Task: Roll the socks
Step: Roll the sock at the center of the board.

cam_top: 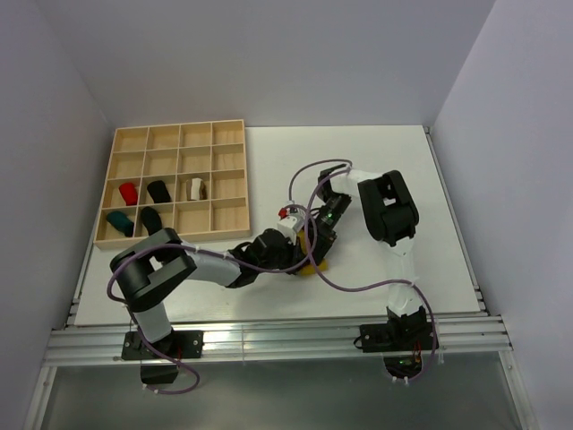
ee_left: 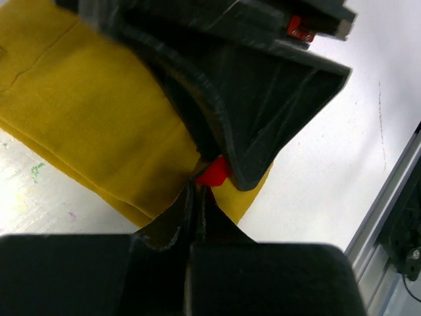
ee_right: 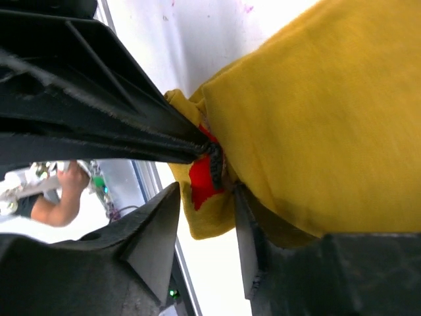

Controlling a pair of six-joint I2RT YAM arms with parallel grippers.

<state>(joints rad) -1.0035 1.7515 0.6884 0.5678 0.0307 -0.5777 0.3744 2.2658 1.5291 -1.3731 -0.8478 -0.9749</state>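
Note:
A mustard yellow sock [cam_top: 314, 266] lies flat on the white table, mostly hidden under both grippers in the top view. It fills the left wrist view [ee_left: 99, 118] and the right wrist view [ee_right: 316, 118], and has a small red patch [ee_right: 200, 181] at one corner. My left gripper [ee_left: 197, 187] is shut, pinching the sock's edge right at that patch. My right gripper [ee_right: 207, 191] is open, with its two fingers on either side of the same corner. The two grippers meet tip to tip [cam_top: 304, 246].
A wooden compartment tray [cam_top: 179, 237] stands at the table's left. It holds rolled socks: red [cam_top: 129, 193], black [cam_top: 158, 190], white [cam_top: 196, 189], teal [cam_top: 119, 222] and another black [cam_top: 151, 219]. The table's metal rail [ee_left: 388, 197] runs close by.

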